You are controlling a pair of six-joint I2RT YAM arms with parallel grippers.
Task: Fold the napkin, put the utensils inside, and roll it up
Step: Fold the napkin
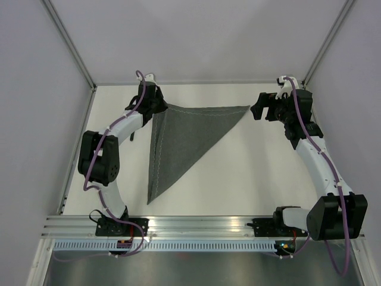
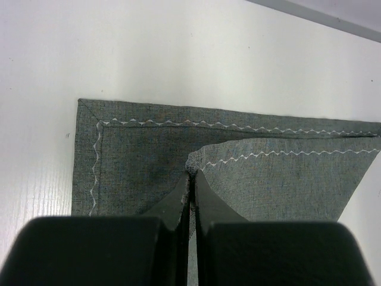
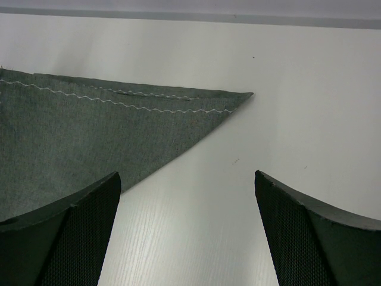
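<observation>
Left side: the left gripper (image 2: 190, 177) sits at the far-left corner of the napkin (image 1: 181, 140), jaws pressed together. In the left wrist view the loose corner of the upper layer curls up right at their tips, so they appear to be clamped on that corner (the contact itself is hidden by the fingers).

Centre: the napkin lies flat on the white tabletop (image 1: 250, 167), folded on the diagonal into a triangle. One edge runs along the far side, one runs down the left, and the long fold slants from the far right to a point near the arm bases. The cloth is dark grey and felt-like, with light zigzag stitching (image 2: 178, 124) just inside the edges. The upper layer stops short of the lower layer's corner, so the layers are not matched there.

Right side: the right gripper (image 3: 186, 179) hovers near the right-hand tip of the triangle, jaws wide apart, holding nothing and clear of the cloth.

Assessment: the first fold is largely made and its corner needs alignment. A dark, thin object that looks like a utensil shows left of the napkin in the top view. Placing the utensils and rolling remain.
</observation>
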